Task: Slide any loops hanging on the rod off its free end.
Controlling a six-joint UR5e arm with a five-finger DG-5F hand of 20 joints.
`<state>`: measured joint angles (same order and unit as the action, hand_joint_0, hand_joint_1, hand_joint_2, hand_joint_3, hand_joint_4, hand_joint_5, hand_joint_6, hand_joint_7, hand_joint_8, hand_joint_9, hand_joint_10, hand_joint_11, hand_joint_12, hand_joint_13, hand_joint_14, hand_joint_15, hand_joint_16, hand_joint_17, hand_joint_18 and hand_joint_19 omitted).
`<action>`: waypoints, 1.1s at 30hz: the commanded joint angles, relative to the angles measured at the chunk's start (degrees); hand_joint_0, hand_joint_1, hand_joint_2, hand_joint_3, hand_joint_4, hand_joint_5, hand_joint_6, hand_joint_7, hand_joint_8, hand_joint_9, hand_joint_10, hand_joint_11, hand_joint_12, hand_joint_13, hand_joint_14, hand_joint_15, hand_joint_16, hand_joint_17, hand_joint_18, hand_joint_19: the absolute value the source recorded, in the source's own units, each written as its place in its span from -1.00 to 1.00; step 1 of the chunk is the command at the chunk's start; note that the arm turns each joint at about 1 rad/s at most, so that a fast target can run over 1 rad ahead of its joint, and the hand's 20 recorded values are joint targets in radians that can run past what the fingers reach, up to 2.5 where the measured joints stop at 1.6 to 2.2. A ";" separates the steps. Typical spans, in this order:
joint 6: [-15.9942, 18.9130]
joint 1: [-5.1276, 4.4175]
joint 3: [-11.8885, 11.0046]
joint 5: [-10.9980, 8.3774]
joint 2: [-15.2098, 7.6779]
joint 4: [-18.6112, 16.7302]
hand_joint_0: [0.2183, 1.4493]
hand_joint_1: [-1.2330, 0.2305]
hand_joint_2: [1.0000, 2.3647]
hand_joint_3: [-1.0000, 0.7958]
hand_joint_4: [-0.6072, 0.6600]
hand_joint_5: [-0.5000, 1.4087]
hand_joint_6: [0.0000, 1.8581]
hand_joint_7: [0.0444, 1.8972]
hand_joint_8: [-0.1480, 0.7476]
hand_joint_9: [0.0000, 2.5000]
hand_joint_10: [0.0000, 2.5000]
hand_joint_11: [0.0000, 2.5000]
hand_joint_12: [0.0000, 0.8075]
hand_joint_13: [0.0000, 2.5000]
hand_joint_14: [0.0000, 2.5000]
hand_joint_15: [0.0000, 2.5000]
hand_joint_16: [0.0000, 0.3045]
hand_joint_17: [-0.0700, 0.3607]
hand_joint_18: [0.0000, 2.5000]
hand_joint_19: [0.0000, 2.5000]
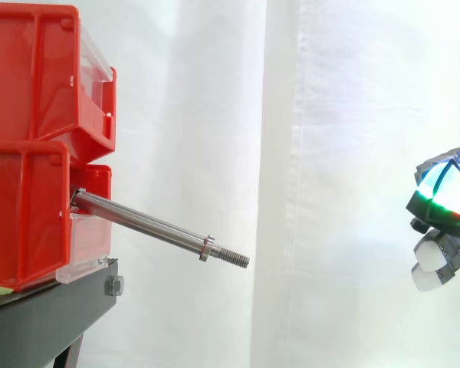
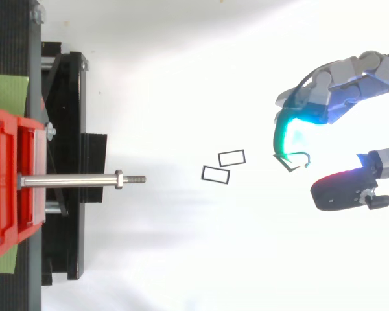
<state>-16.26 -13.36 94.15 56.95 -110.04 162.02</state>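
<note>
White curtain behind: rod (image 1: 149, 223) bare at left, loose loops (image 2: 231, 157) lying right of it, your hand's (image 2: 334, 81) curled fingers (image 2: 282, 133) empty.

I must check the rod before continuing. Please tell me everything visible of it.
The rod is a straight, shiny metal bar. One end sits in the lower red bin; it slopes slightly down to its free, threaded end, with a small collar just before the thread. No loop hangs on it; nothing else touches it.
</note>
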 commanded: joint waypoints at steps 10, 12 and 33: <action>0.00 0.00 -0.02 0.00 0.00 0.05 -0.38 -0.44 -0.99 -0.12 -0.09 -0.56 -0.05 0.12 -0.03 -0.41 -0.99 -0.84 -0.08 -0.50 -0.99 -0.81 -0.65 -0.12 -0.37 -0.69; 0.00 0.00 -0.02 0.18 0.00 -0.03 -0.38 -0.44 -0.99 -0.12 -0.10 -0.56 -0.05 0.11 -0.04 -0.41 -0.99 -0.84 -0.08 -0.50 -0.99 -0.81 -0.65 -0.12 -0.37 -0.69; 0.00 0.00 -0.02 0.09 0.00 0.05 -0.38 -0.44 -0.99 -0.12 -0.11 -0.56 -0.05 0.11 -0.04 -0.41 -0.99 -0.85 -0.09 -0.51 -0.99 -0.81 -0.66 -0.13 -0.37 -0.69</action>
<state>-16.26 -13.36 94.14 56.99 -110.05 162.07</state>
